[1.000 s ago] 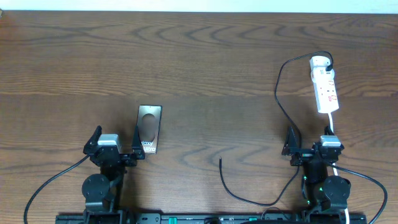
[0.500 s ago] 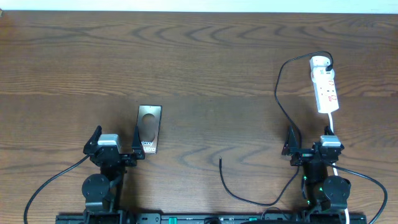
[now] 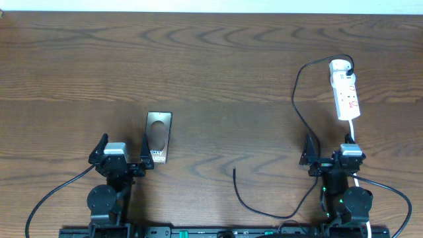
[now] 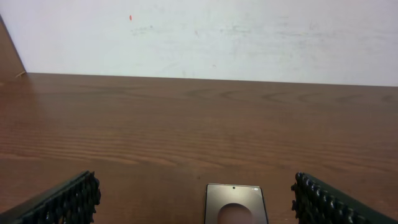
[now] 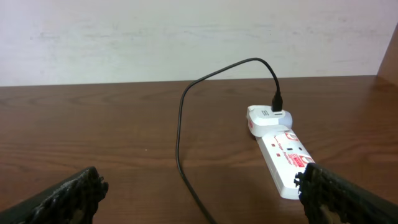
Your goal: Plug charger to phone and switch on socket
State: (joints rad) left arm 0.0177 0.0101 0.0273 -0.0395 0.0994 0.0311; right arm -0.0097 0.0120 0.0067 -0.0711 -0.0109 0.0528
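The phone (image 3: pixel 159 136) lies flat, dark grey with an oval mark, just ahead of my left gripper (image 3: pixel 123 153), which is open and empty. In the left wrist view the phone's end (image 4: pixel 236 202) sits between the open fingers (image 4: pixel 196 202). The charger cable (image 3: pixel 295 99) runs from the white adapter on the socket (image 3: pixel 346 92) down to a loose plug tip (image 3: pixel 234 170) on the table. My right gripper (image 3: pixel 328 154) is open and empty, just short of the socket's near end. In the right wrist view the socket (image 5: pixel 283 155) and cable (image 5: pixel 180 137) lie ahead of the fingers (image 5: pixel 202 202).
A white cord (image 3: pixel 353 135) leaves the socket's near end and passes by the right arm. Thick black arm cables (image 3: pixel 390 188) loop near the front edge. A pale wall (image 4: pixel 199 34) borders the table's far edge.
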